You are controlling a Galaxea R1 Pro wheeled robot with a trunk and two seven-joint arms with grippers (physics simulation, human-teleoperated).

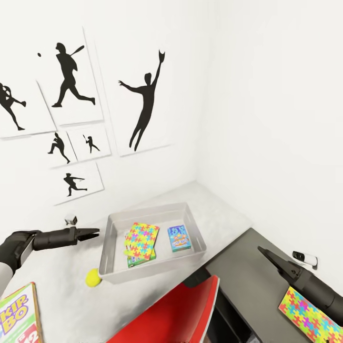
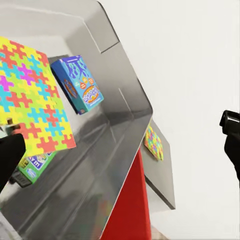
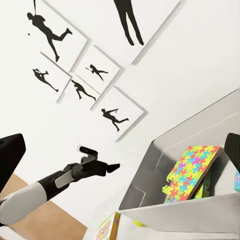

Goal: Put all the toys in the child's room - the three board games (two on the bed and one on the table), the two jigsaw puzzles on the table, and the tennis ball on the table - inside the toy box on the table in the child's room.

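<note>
The grey toy box (image 1: 108, 247) stands on the white table. Inside it a colourful jigsaw puzzle (image 1: 141, 239) leans on a green board game (image 1: 137, 260), and a blue board game (image 1: 179, 238) lies beside them. A yellow tennis ball (image 1: 92, 277) rests on the table against the box's near left corner. A Skip-Bo board game (image 1: 19, 317) lies at the table's near left. A second jigsaw puzzle (image 1: 309, 317) lies on the dark surface at the right. My left gripper (image 1: 93, 233) hovers open just left of the box. My right gripper (image 1: 263, 251) is open and empty above the dark surface.
A red chair (image 1: 176, 314) sits below the box's front edge. The dark side surface (image 1: 247, 281) adjoins the table. Baseball silhouette posters (image 1: 71, 81) hang on the wall behind. White walls close off the corner.
</note>
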